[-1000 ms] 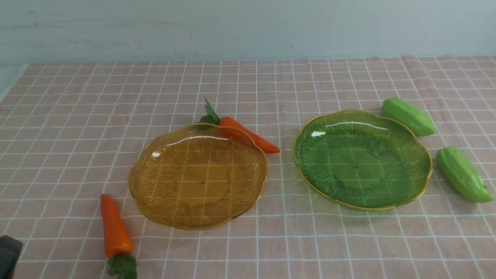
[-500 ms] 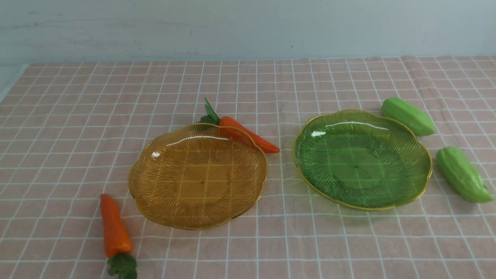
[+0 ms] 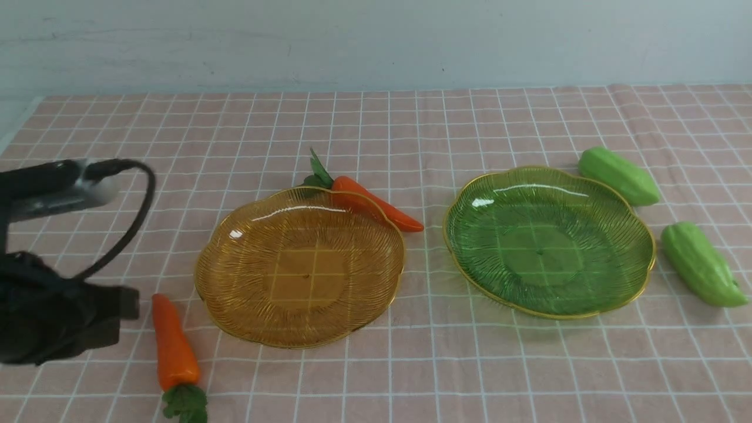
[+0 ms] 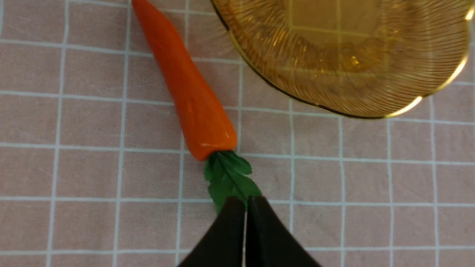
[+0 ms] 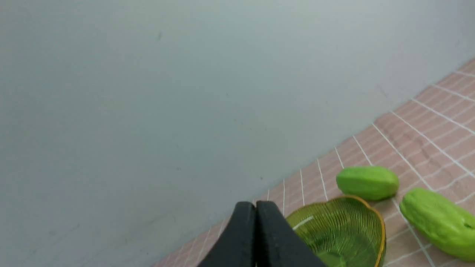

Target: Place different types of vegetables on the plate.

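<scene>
Carrot [image 4: 189,96] near closed left tool [image 4: 245,203]

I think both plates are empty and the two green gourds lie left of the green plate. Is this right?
Not quite: in the front view the far gourd and the near gourd lie right of the green plate, not left. The green plate and the orange plate are indeed empty.

Carrots [image 3: 174,346] and gourds [image 3: 700,271] outside plates [image 3: 235,294]
</scene>
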You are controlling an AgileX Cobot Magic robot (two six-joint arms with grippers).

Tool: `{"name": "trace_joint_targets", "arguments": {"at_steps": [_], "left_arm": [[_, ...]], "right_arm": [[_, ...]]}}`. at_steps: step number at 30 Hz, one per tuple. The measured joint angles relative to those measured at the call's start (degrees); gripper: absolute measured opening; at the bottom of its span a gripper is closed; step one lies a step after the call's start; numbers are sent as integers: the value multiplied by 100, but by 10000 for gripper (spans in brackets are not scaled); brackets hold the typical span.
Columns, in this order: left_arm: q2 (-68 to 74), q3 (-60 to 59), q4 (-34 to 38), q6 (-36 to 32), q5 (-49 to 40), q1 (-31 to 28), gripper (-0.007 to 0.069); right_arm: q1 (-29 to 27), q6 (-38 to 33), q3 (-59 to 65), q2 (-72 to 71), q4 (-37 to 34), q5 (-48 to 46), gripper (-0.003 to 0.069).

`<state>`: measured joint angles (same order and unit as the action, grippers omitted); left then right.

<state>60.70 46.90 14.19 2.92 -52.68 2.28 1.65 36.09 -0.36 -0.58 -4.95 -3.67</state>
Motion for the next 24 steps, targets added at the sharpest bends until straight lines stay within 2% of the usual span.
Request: {"name": "trace_joint_targets", "arguments": {"at_steps": [1,3,5,6,7,10,13,18,20,22,24], "left_arm": [[417,237,-30,0,-91,-6,-4],[687,388,-42,0,-150,-22,-4],[1463,805,-74,0,-286,-55,-3],[1667,896,-92,5,-292,-55,-3],[1667,896,-99,5,-292,-55,-3],[2273,1067,-121,9,-292,-55,-3],[2686,1084,-121,9,-310,-55,-3],[2929,1084,-132,11,-292,-55,13],[3019,1089,-152,11,-213,-55,55],[3179,1094,-166,11,-114,-55,156],[3250,1094,-166,11,-73,-55,212]], "right_arm": [[59,-41,-386,14,32,-673,-15],[113,-129,-708,98,52,-1127,-15],[288,-826,-1828,717,86,-2603,-15],[345,-1161,-2140,960,88,-3024,-15],[345,-1161,-2140,960,88,-3024,-15],[566,-2124,-3337,2066,93,-4684,-15],[636,-2844,-4154,2933,81,-5750,-15],[654,-3310,-4502,3444,-174,-5975,-15],[654,-3352,-4496,3471,-359,-5889,-15],[654,-3470,-4434,3485,-622,-5682,-15],[654,-3570,-4371,3501,-711,-5594,-15]]}}
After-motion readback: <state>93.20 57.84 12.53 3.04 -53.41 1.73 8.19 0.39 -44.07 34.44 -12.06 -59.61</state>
